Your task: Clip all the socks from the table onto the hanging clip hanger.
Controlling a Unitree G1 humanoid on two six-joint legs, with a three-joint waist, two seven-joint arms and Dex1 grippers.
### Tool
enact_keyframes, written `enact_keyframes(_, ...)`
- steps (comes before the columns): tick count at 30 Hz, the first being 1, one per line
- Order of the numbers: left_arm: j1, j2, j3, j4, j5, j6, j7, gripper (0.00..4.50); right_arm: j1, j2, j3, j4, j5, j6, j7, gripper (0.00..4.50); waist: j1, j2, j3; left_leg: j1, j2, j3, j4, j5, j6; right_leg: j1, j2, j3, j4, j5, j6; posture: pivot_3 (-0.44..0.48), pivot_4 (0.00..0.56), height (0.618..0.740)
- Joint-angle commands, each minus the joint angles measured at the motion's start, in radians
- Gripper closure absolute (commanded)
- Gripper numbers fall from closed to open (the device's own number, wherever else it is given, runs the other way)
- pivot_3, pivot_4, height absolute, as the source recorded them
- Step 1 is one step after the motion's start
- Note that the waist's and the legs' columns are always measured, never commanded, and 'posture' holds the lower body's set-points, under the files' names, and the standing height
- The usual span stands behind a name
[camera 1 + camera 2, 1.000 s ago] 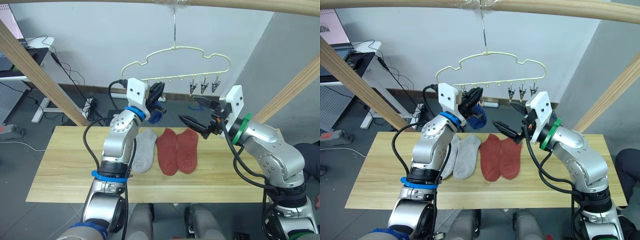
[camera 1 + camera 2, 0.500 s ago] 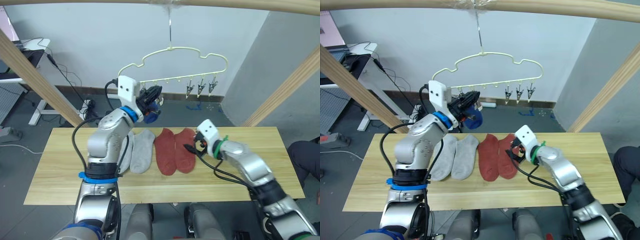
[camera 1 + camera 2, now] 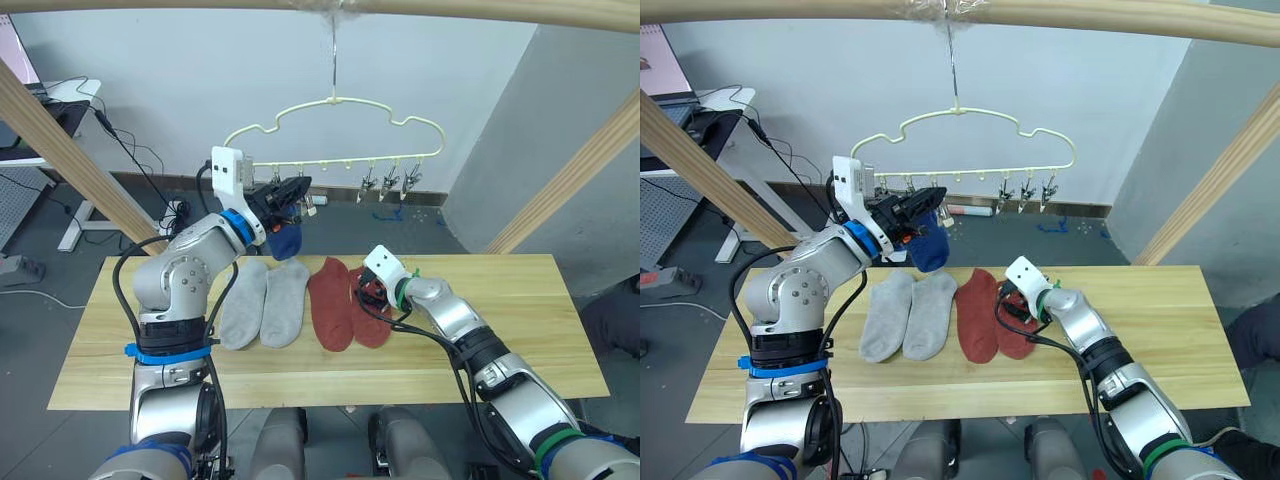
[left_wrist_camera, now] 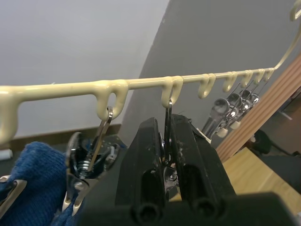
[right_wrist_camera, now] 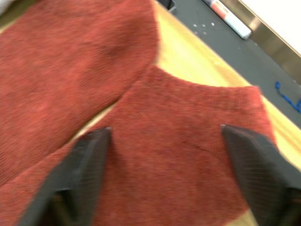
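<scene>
Left eye: no readable writing or labels anywhere. Left gripper (image 3: 290, 188) is up at the hanger (image 3: 335, 125), at the left end of its clip row, a blue sock (image 3: 285, 240) hanging just below it. Right gripper (image 3: 366, 296) is down on the table (image 3: 520, 310), over the right red sock (image 3: 372, 310). The left red sock (image 3: 331, 303) and two grey socks (image 3: 265, 303) lie side by side mid-table, toward the far edge.

Right eye: same layout; three free clips (image 3: 1028, 191) hang at the right end of the bar.

Left wrist: fingers (image 4: 146, 155) closed tight, pinching a metal clip (image 4: 166, 127) hooked on the bar. Blue sock hangs from the neighbouring clip (image 4: 91, 157).

Right wrist: jaws spread wide, fingertips (image 5: 89, 155) straddling the cuff end of the right red sock, nothing gripped.
</scene>
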Motion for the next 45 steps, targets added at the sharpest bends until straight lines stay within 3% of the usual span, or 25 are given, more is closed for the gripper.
enact_keyframes(1,-0.011,0.012,0.024,-0.036,-0.034,0.032,0.019,4.5,0.068,-0.02,-0.004,-0.031,-0.016,0.014,0.035,2.06,0.0,0.0,0.0,0.0,0.0,0.0,0.0,0.0,0.0,0.001,0.0,0.0,0.0,0.0,0.0,0.075,0.267,0.74)
enact_keyframes(8,0.006,0.015,0.012,-0.041,-0.045,0.043,0.022,4.5,0.139,-0.077,-0.03,-0.188,-0.011,0.003,0.088,4.48,0.001,0.0,0.0,0.0,-0.001,0.0,0.0,0.0,0.0,0.001,0.0,0.001,-0.001,0.0,0.0,0.067,0.269,0.74)
enact_keyframes(16,0.004,-0.008,0.035,-0.04,-0.102,0.107,0.052,4.5,0.2,-0.143,-0.034,-0.399,-0.011,-0.097,0.149,4.48,0.0,0.0,0.0,-0.001,-0.001,0.001,-0.001,0.0,0.0,-0.001,0.0,0.002,-0.002,0.0,0.0,0.063,0.265,0.74)
enact_keyframes(27,-0.044,-0.055,0.166,0.02,-0.292,0.266,0.217,4.5,0.21,-0.142,-0.084,-0.72,-0.078,-0.193,0.038,4.48,0.002,-0.001,0.001,-0.001,-0.001,0.001,-0.001,0.0,0.0,-0.001,0.0,0.001,-0.002,0.0,0.0,0.063,0.258,0.74)
enact_keyframes(37,-0.093,-0.107,0.267,0.109,-0.424,0.265,0.371,4.5,0.225,-0.133,-0.076,-0.873,-0.123,-0.365,-0.016,4.48,0.001,-0.001,0.001,-0.001,0.0,0.0,-0.001,0.0,-0.001,-0.001,0.0,0.001,-0.002,0.0,0.0,0.047,0.254,0.74)
enact_keyframes(45,-0.119,-0.133,0.31,0.148,-0.546,0.235,0.482,4.5,0.26,-0.114,-0.072,-0.885,-0.115,-0.419,-0.013,4.48,0.002,-0.001,0.001,-0.001,0.0,0.0,-0.001,0.0,-0.001,0.0,0.0,0.001,-0.002,0.0,0.0,0.042,0.257,0.74)
